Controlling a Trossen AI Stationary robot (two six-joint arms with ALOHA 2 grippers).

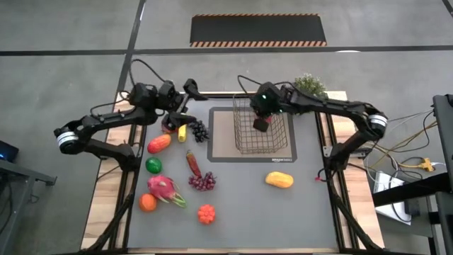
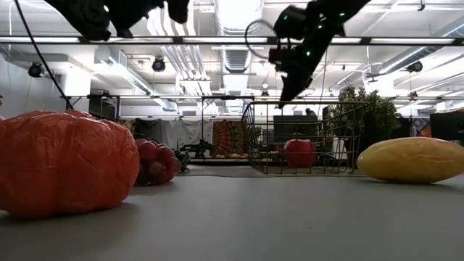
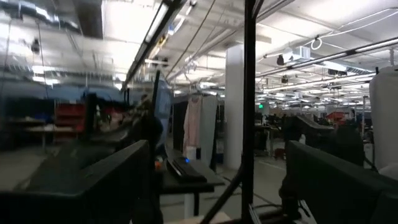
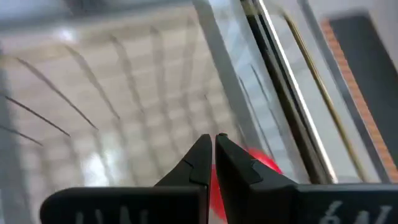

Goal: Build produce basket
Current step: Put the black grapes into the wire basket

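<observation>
Basket [image 1: 263, 132], apple [image 4: 264, 167] behind pincer [image 4: 213, 143]

A round red toy apple [image 2: 300, 153] is seen under the closed black right gripper [image 4: 213, 147], inside the dark wire-grid basket [image 1: 260, 131]. A yellow oval mango [image 1: 279, 180] is noted nearby.

A grey table [image 1: 283, 219] carries a bordered mat [image 1: 219, 150] near its far edge, the potted plant [image 1: 310, 86] at the far right corner, and scattered produce [image 1: 177, 177] along the left side, with a mango [image 1: 279, 180] right of centre.
</observation>
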